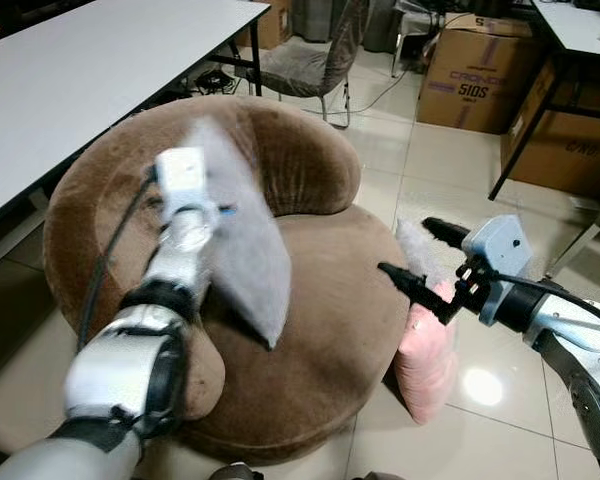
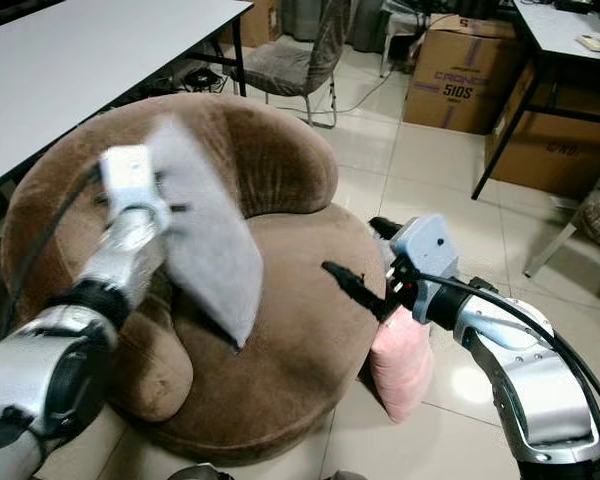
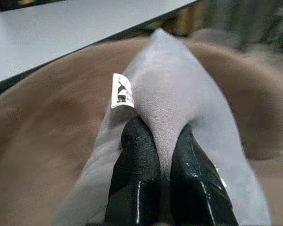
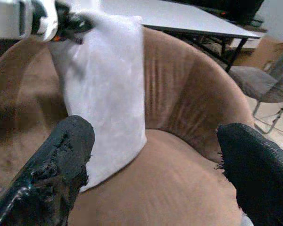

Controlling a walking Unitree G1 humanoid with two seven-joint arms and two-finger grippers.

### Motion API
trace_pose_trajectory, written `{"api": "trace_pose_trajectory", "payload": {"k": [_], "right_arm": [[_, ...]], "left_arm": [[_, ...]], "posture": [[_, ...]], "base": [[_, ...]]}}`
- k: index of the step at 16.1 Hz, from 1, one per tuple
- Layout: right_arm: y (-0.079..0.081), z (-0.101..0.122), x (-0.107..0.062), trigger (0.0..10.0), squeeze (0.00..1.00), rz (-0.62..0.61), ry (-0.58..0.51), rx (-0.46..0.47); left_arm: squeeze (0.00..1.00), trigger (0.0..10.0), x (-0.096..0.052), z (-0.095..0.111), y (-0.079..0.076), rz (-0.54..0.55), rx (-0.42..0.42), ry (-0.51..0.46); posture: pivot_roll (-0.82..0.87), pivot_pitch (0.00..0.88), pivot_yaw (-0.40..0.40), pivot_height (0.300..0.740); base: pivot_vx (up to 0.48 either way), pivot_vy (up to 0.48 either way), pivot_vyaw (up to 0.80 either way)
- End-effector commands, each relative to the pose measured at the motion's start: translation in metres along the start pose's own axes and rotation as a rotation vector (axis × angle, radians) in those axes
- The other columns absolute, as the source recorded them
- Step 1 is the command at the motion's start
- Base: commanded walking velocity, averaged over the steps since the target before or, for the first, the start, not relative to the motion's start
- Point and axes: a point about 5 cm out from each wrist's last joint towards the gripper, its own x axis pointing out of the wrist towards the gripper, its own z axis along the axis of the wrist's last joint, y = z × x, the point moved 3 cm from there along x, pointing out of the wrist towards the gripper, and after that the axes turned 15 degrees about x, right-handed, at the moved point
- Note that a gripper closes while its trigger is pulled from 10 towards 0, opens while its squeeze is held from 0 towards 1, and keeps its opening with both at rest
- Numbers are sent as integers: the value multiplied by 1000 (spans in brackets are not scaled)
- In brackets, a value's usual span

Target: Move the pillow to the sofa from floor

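Left eye view shows three pillows: one grey pillow (image 1: pixel 242 235) pinched at its edge by the left gripper (image 3: pixel 162 157), hanging over the seat of the round brown sofa (image 1: pixel 320 340), and one pink and one light-grey pillow (image 1: pixel 427 355) standing on the tiled floor (image 1: pixel 500 400) against the sofa's side. The right gripper (image 1: pixel 420 255) hovers above the pink pillow, its two fingers spread wide, holding nothing. Two white tables (image 1: pixel 70 80) and two cardboard boxes (image 1: pixel 475 75) stand behind.

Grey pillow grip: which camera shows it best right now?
Left wrist view: the left gripper is pinched shut on the grey pillow. The eye views show the pillow hanging over the brown sofa; the right wrist view shows its face.
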Motion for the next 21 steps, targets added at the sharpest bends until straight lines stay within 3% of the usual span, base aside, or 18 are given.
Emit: {"api": "trace_pose_trajectory", "payload": {"k": [1, 4, 6, 8, 10, 13, 14, 15, 16, 18, 19, 21], "right_arm": [[3, -2, 0, 10000, 0, 23, 16, 10], [7, -8, 1, 10000, 0, 58, 52, 20], [12, -10, 2, 10000, 0, 103, 74, 29], [18, -12, 3, 10000, 0, 156, 89, 43], [24, -11, 2, 10000, 0, 228, 107, 108], [37, -17, -7, 10000, 0, 353, 192, 158], [40, -23, -11, 10000, 0, 386, 232, 157], [40, -24, -12, 10000, 0, 391, 241, 158], [40, -24, -12, 10000, 0, 390, 242, 163], [38, -26, -12, 10000, 0, 380, 256, 157], [33, -29, -13, 10000, 0, 350, 274, 157], [28, -27, -14, 10000, 0, 304, 260, 190]], "left_arm": [[0, 10000, -3, -27, 10, 44, 33, 85], [0, 10000, -14, -74, 21, 58, 216, 260], [0, 10000, -16, -84, 28, 74, 221, 304], [0, 10000, -11, -76, 36, 90, 198, 275], [0, 10000, -4, -57, 39, 74, 252, 211], [0, 10000, 1, -50, 47, 71, 299, 246], [129, 10000, 2, -49, 48, 44, 254, 258], [796, 10000, 2, -48, 50, 44, 253, 256], [1000, 10000, 3, -49, 52, 17, 237, 246], [1000, 10000, 4, -49, 64, 18, 266, 218], [1000, 10000, 7, -34, 71, 24, 209, 128], [1000, 10000, 6, -7, 69, -45, 144, -44]], "posture": [[-117, 0, 21, 740], [-101, 0, 2, 740], [-99, 0, -1, 740], [-95, 0, -5, 740], [-91, 0, -10, 740], [-89, 0, -11, 740], [-87, 0, -11, 740], [-87, 0, -11, 740], [-84, 0, -8, 740], [-84, 0, -8, 740], [-79, 0, -10, 740], [-76, 0, -13, 740]], "base": [[0, 0, 0], [0, 0, 0], [0, 0, 0], [0, 0, 0], [0, 0, 0], [0, 0, 0], [0, 0, 0], [0, 0, 0], [0, 0, 0], [0, 0, 0], [0, 0, 0], [0, 0, 0]]}}
